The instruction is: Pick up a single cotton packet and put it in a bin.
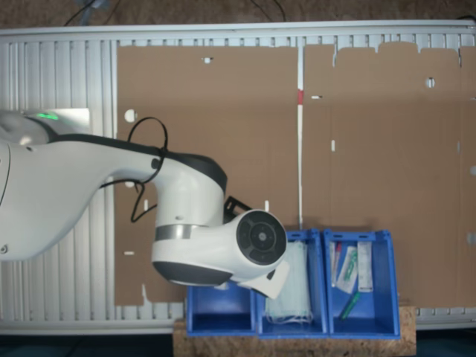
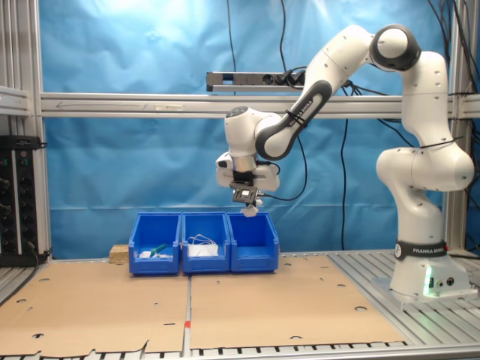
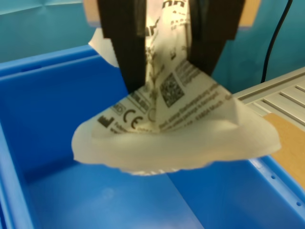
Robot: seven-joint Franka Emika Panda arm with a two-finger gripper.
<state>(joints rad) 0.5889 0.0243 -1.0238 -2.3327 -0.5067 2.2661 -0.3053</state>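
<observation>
We see the gripper [image 3: 167, 57] pinched closed on the cotton packet [image 3: 176, 129], hanging above the end blue bin [image 2: 253, 241]; its print blurs, and black fingers [image 3: 126, 43] hide its top.

The cotton packet [image 3: 167, 119] bears a "CE" mark and small unreadable print.

Robotics lab: arm [image 2: 420, 165] bolted on a slotted aluminium bench [image 2: 442, 315], blue backdrop [image 2: 135, 45] behind it, cardboard sheets [image 2: 292, 304] and blue bins [image 2: 204, 244] beside it.
</observation>
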